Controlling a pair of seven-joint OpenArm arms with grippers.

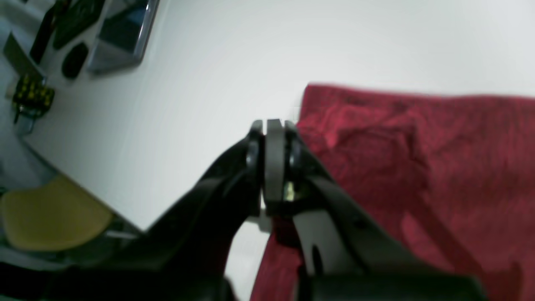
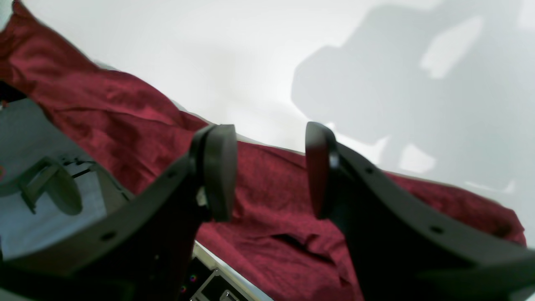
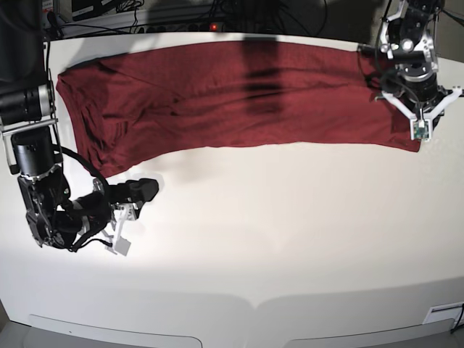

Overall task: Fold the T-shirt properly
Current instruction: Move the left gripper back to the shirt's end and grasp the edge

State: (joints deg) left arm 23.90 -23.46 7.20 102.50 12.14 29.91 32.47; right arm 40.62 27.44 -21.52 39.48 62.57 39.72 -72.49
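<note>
The T-shirt (image 3: 217,94) is dark red and lies spread flat across the far side of the white table (image 3: 290,239). My left gripper (image 3: 420,133) is at the shirt's near right corner. In the left wrist view its fingers (image 1: 273,125) are shut, tips right at the cloth's (image 1: 418,167) edge, and I cannot tell whether any fabric is pinched. My right gripper (image 3: 148,190) hovers low over bare table just in front of the shirt's left end. Its fingers (image 2: 269,167) stand open with nothing between them, and the wrinkled cloth (image 2: 125,121) lies beyond.
Cables (image 3: 181,18) run along the table's back edge. The left wrist view shows the table's edge with a yellow chair (image 1: 50,217) below it, and a laptop (image 1: 121,33) and dark devices on another surface past it.
</note>
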